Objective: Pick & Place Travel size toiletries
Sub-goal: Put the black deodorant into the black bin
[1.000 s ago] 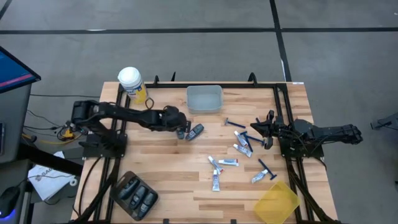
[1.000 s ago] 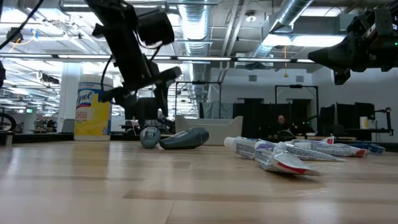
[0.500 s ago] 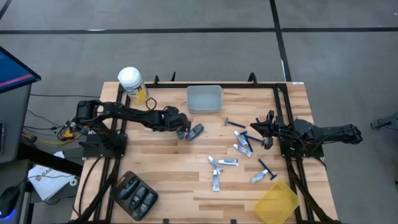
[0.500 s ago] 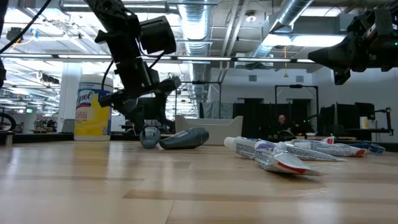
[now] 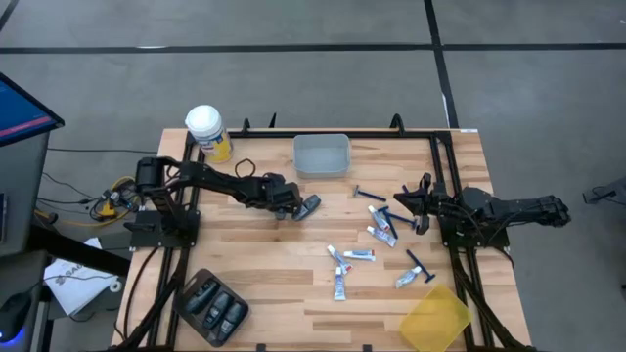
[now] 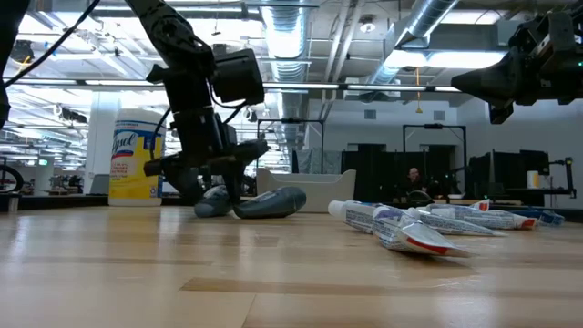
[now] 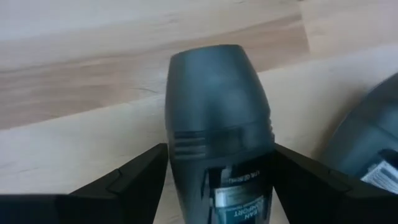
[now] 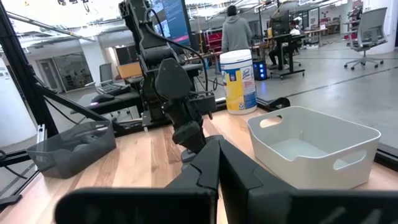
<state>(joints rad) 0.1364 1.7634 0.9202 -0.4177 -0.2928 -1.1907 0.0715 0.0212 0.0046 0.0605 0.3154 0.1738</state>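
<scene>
Table contents, left to right.

Yellow wipes canister, white lid: one, upright at the table's far left corner.

Dark tray: one, at the near left corner, holding several dark oval pieces; exact count cannot be told.

Left gripper: down at the table left of centre, fingers spread wide, one on each side of a dark grey oval pod lying flat on the wood. The pod is smooth, with a ribbed band and a printed label. The low view shows the fingertips almost at the tabletop.

Second dark grey pod: just beside the first, on its right, lying on its side. Loose pods: two.

Pale grey bin: one, at the far edge, centre.

White squeeze tubes: about six, with blue and red marks. Three lie near centre; two or three sit further right, among the razors.

Blue razors: about four, T-shaped, scattered right of centre, the farthest beside the bin.

Right gripper: hanging above the razors, fingers pressed together, holding nothing.

Yellow bin: one, at the near right corner.
</scene>
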